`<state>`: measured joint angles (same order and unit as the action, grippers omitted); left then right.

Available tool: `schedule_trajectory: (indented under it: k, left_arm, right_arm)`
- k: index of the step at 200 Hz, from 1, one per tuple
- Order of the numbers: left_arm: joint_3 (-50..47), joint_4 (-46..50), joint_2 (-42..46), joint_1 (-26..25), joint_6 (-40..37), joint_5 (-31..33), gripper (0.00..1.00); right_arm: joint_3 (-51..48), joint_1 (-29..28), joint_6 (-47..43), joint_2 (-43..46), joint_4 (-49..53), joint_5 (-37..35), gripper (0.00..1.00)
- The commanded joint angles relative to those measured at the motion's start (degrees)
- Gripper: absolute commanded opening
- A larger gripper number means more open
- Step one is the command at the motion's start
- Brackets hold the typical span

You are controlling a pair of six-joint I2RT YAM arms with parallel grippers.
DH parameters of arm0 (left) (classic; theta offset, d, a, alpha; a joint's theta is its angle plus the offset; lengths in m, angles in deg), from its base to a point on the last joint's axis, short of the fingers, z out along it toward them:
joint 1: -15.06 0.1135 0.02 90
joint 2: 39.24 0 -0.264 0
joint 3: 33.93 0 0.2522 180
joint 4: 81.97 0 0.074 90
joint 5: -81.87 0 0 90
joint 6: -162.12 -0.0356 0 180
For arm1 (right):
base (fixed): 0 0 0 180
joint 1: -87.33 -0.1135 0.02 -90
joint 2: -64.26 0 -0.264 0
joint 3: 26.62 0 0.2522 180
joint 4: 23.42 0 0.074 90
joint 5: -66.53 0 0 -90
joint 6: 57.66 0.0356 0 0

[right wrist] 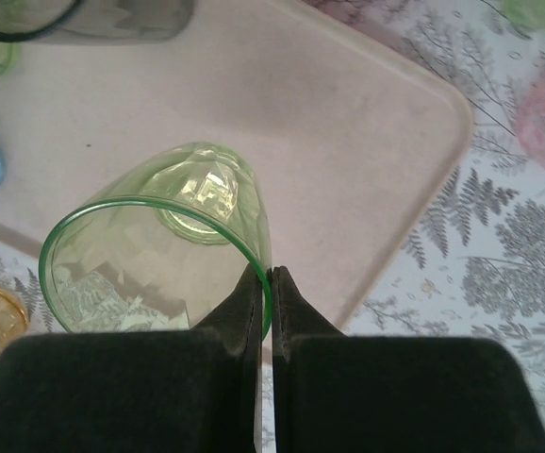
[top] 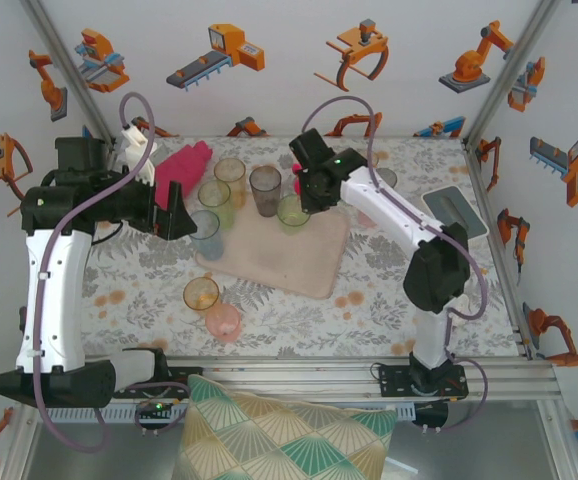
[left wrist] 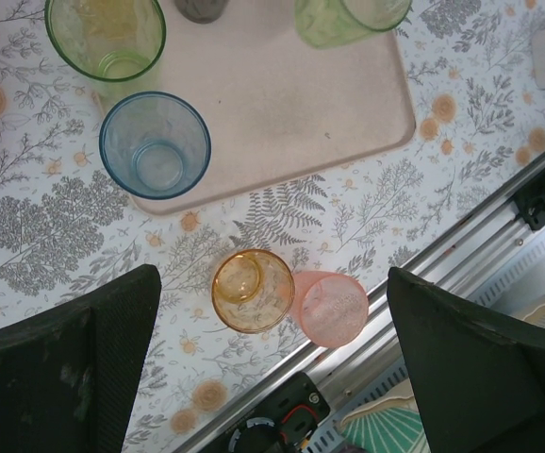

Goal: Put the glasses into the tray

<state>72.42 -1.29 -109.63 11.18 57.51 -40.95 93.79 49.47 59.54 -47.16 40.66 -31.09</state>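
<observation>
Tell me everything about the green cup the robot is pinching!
The green glass is a small, see-through, empty tumbler with a faceted wall and round base. It is tilted, mouth toward the wrist camera. The right tool is shut on its rim. It is over the beige tray; whether it touches the tray I cannot tell.

tray [top: 294,258] centre bare, glasses [top: 265,189] crowd far rim
</observation>
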Motion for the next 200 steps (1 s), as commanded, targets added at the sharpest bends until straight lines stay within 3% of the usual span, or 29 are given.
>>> schedule_trajectory:
  k: [1, 106, 153, 200]
  left_arm:
    - [1.6, -0.6, -0.2, -0.6, -0.3, -0.3, 0.97]
    - [2.6, -0.7, -1.5, -3.3, -0.4, -0.1, 0.97]
    - [10.2, 2.5, -3.9, -3.2, 2.6, -4.4, 0.97]
    - [11.9, 3.4, -4.4, -3.2, 2.4, -4.4, 0.97]
  right_arm:
    - [5.4, -1.9, 1.1, -3.0, 0.5, -1.7, 0.04]
    - [20.0, -6.0, 1.3, -17.0, 1.0, -2.7, 0.04]
    - [27.3, -6.8, 1.1, -22.2, 2.7, -2.5, 0.05]
    - [30.4, -7.3, 1.5, -25.1, 3.6, -2.5, 0.05]
